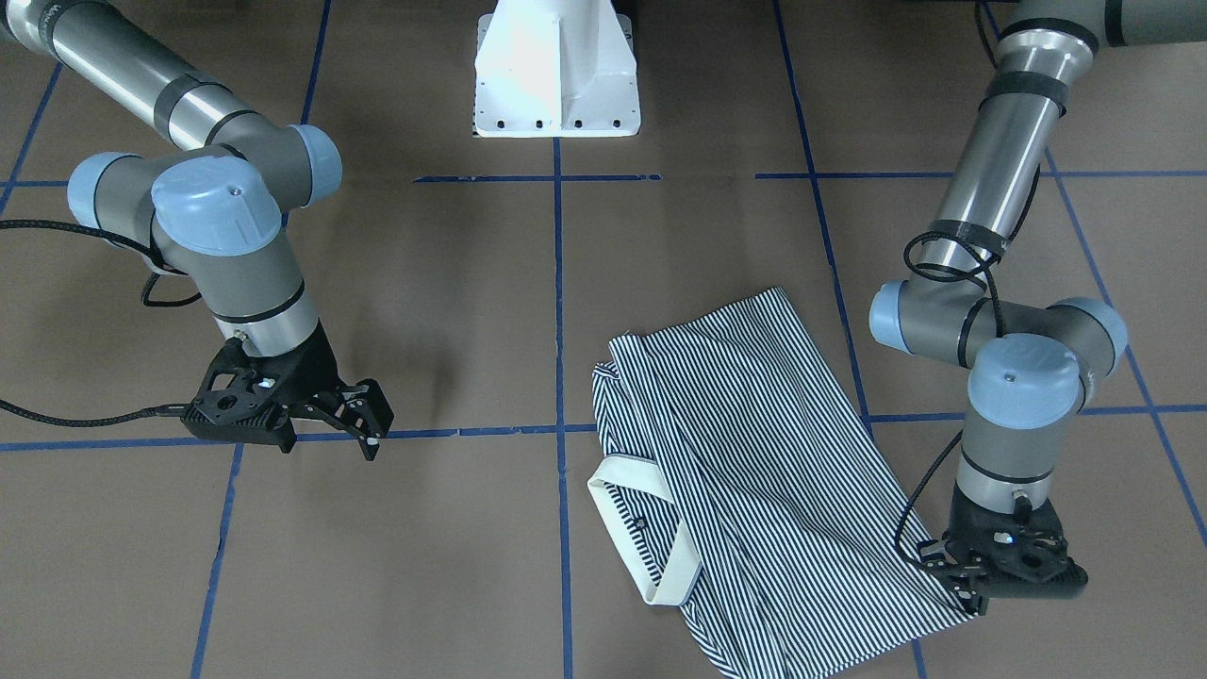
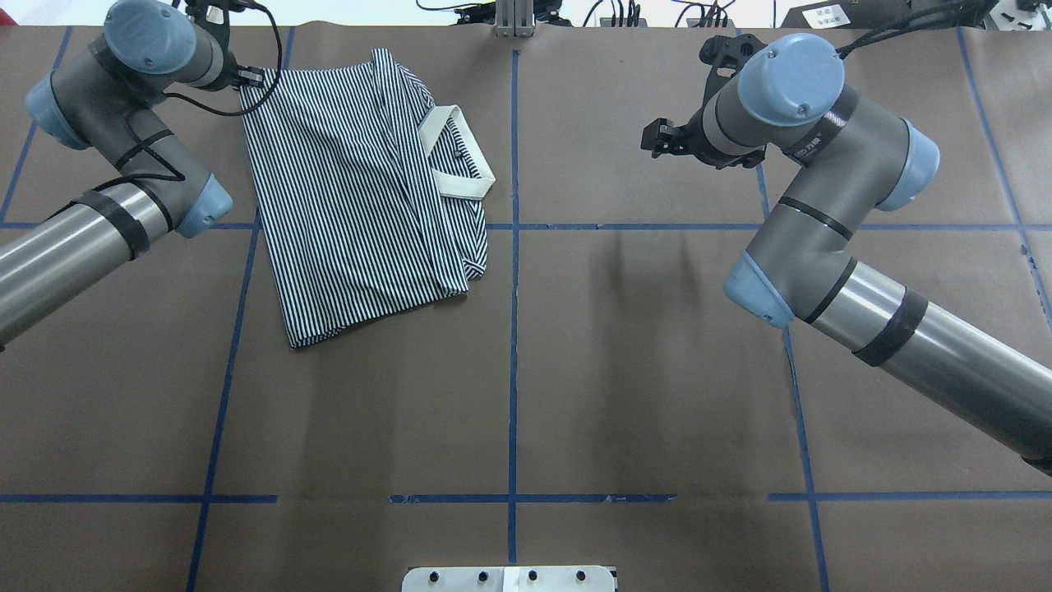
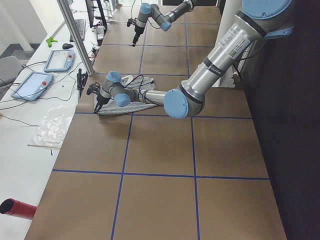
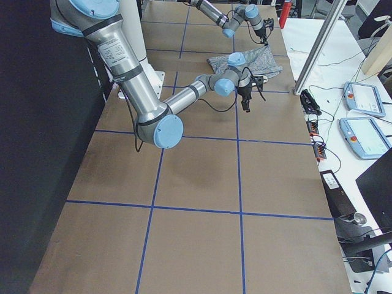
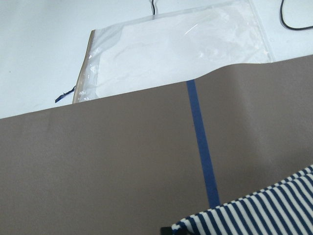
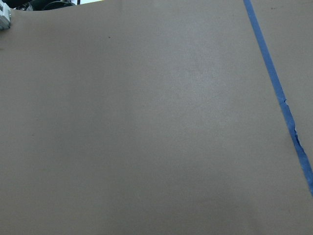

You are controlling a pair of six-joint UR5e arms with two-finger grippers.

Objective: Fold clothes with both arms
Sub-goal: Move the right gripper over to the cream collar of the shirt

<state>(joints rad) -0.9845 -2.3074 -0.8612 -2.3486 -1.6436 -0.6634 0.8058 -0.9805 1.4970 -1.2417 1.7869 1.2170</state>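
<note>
Striped cloth shirt (image 1: 754, 443), matt brown paper tabletop (image 1: 424, 283), smooth shiny metal arms (image 1: 1000, 160)

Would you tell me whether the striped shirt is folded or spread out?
Partly folded: the shirt shows one layer doubled over another, with the collar at its edge.

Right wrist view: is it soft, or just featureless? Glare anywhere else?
Right wrist view: blue tape edge crisp, so the brown table paper is just featureless. Front-facing view: white pedestal nearly clipped. Left wrist view: striped shirt sharp, white bench washed out.
</note>
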